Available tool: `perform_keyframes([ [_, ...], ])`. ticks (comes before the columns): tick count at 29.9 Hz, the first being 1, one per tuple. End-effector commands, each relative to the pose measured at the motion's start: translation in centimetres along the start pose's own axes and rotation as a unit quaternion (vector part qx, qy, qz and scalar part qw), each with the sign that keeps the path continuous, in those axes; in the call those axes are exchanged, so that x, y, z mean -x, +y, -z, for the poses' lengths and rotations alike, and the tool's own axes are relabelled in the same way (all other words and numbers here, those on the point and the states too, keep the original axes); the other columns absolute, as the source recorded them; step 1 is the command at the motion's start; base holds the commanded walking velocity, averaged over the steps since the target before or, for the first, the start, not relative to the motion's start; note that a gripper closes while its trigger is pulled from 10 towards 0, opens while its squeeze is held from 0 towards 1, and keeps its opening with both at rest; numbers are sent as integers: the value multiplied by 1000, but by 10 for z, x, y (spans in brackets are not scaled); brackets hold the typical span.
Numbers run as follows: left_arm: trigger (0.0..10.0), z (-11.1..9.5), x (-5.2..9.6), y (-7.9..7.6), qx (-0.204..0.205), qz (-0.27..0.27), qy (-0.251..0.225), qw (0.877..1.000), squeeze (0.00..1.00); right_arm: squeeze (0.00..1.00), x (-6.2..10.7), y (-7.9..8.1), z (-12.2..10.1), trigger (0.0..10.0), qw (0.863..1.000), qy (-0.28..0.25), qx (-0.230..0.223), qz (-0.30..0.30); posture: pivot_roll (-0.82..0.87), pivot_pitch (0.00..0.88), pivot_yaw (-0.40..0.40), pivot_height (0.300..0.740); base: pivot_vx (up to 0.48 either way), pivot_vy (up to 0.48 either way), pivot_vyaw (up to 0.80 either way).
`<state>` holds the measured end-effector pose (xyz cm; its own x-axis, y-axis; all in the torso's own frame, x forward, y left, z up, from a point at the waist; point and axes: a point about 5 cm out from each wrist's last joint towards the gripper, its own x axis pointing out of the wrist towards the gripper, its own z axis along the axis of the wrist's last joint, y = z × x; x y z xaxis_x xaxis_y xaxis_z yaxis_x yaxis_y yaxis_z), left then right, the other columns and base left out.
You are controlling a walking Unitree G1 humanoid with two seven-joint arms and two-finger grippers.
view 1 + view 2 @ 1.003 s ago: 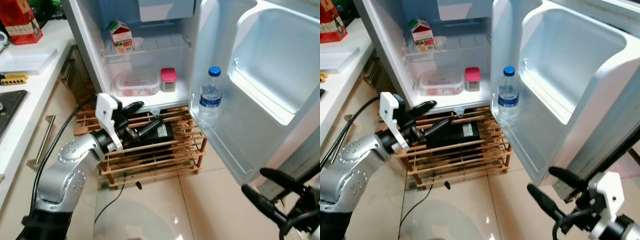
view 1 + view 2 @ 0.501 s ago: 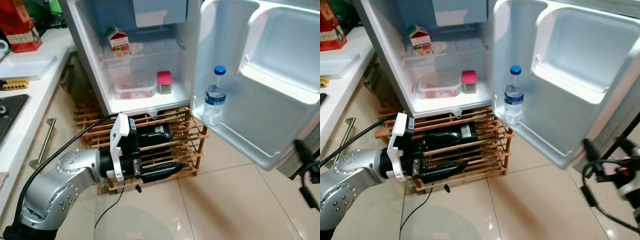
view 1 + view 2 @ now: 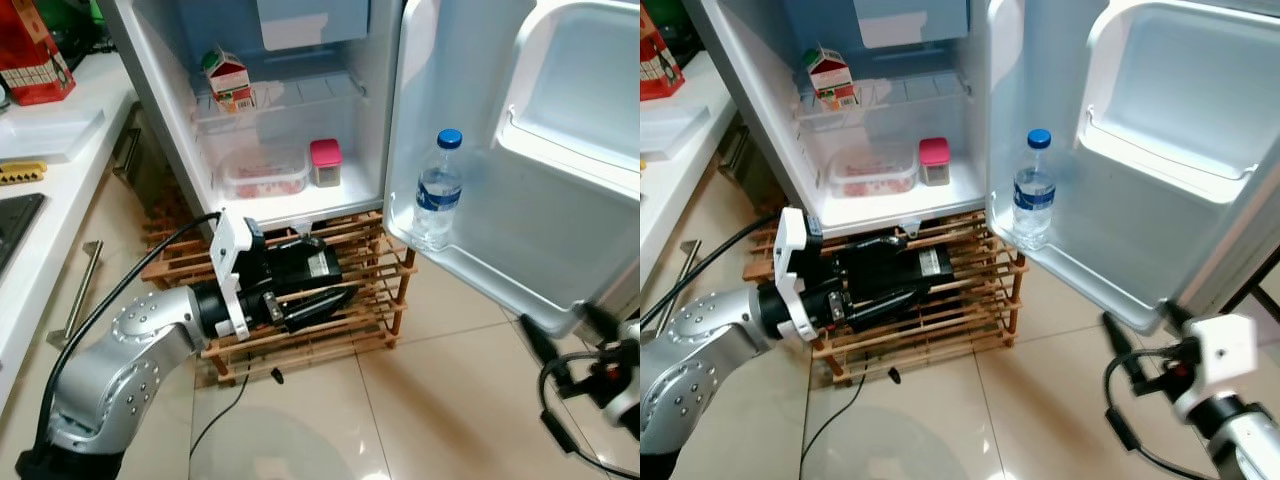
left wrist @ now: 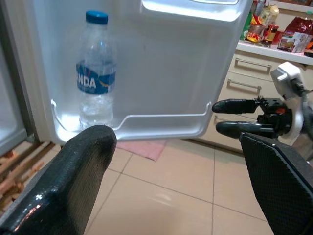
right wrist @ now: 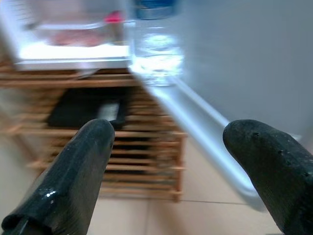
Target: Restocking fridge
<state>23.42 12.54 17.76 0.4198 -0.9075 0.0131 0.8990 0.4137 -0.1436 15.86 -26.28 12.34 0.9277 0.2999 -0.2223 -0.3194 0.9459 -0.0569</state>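
Note:
The small fridge stands open, its door swung to the right. A water bottle with a blue cap stands in the door's lower shelf. Inside are a milk carton on the wire shelf, a clear food box and a pink-lidded jar below. My left gripper is open and empty, low in front of the wooden rack. My right gripper is open and empty over the floor, below the door's outer corner.
A black box lies in the rack under the fridge. A white counter runs along the left with a red carton and a white tray. A black cable trails on the tiled floor.
The left gripper moved a little in front of the rack, ending at about the same height. The right gripper swung out to the right and came back nearer the door corner. The camera shifted.

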Motion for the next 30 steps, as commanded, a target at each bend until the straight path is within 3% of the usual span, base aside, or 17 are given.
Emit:
perform_keyframes([
  [1,10000,-3,3,-5,-1,9,2,1000,0,0,6,1,-5,10000,1000,0,-4,-23,41,14,59,740,0,0,0],
  [7,10000,-1,3,-4,2,9,4,1000,0,0,9,10,-26,10000,995,-26,-13,-92,38,14,69,740,0,0,0],
  [10,10000,-2,2,-2,-2,9,5,1000,0,0,-5,17,-42,10000,992,-65,-5,-105,38,10,69,740,0,0,0],
  [17,10000,-4,-2,-1,-12,9,3,1000,0,0,-35,15,-70,10000,985,-146,-10,-90,42,0,71,740,0,0,0],
  [21,10000,-5,-5,-2,-14,13,2,1000,0,0,-48,7,-82,10000,983,-166,-4,-75,45,0,70,740,0,0,0],
  [23,10000,-5,-7,-2,-16,17,2,1000,0,0,-62,-9,-92,10000,984,-179,2,-28,51,0,67,740,0,0,0],
  [30,10000,-4,-7,-4,-16,17,3,1000,0,0,-68,-36,-95,10000,984,-176,7,37,56,0,64,740,0,0,0],
])
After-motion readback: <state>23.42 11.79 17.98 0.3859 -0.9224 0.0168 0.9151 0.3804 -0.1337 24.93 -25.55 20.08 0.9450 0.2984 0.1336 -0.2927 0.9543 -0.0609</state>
